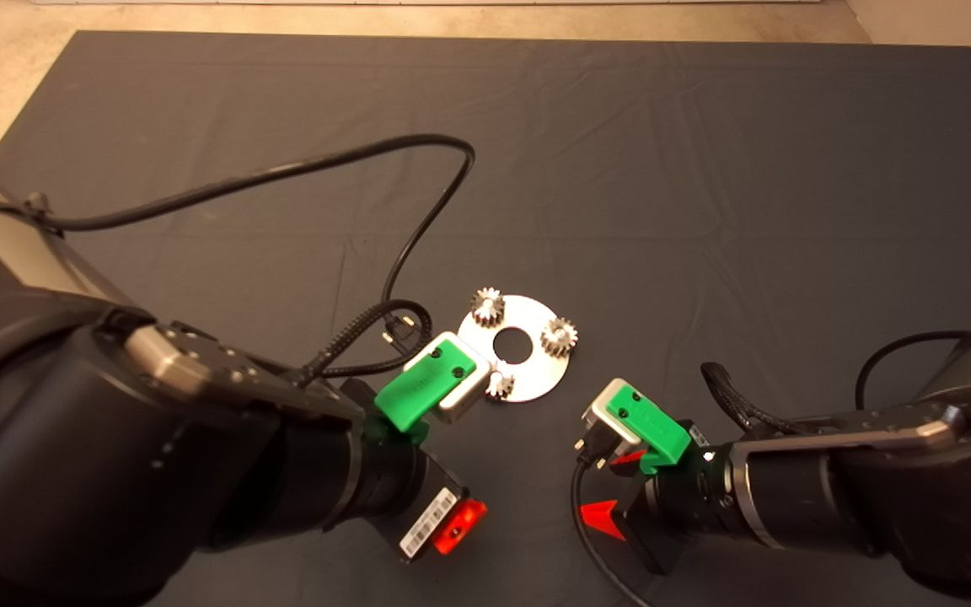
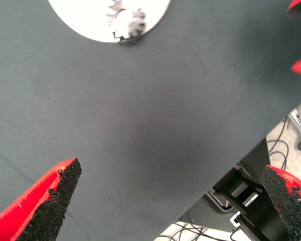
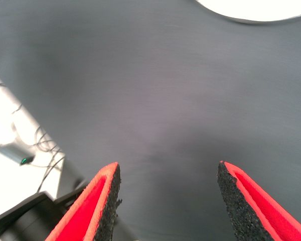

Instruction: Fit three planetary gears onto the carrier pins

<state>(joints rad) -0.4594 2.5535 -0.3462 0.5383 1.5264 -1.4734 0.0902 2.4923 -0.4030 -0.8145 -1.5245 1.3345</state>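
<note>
Dark table mat [image 1: 705,169]: disc [image 1: 536,375] carries three gears [image 1: 559,336]. You judge install finished. Left end effector [image 2: 165,201], right end effector [image 3: 168,201] near disc, both spread, empty; next, retract.

The head view looks steeply down from above onto the dark mat [image 1: 620,169], taking in both arms and the disc [image 1: 536,371] near the middle. The left wrist view sits low on the left arm, close over the mat [image 2: 140,125], facing the disc's near edge [image 2: 85,22] and, rightward, the mat's edge with floor beyond. The right wrist view, equally close, faces the mat [image 3: 165,100] and catches only a sliver of the disc [image 3: 256,12]. All three views share the disc and the mat around it.
</note>
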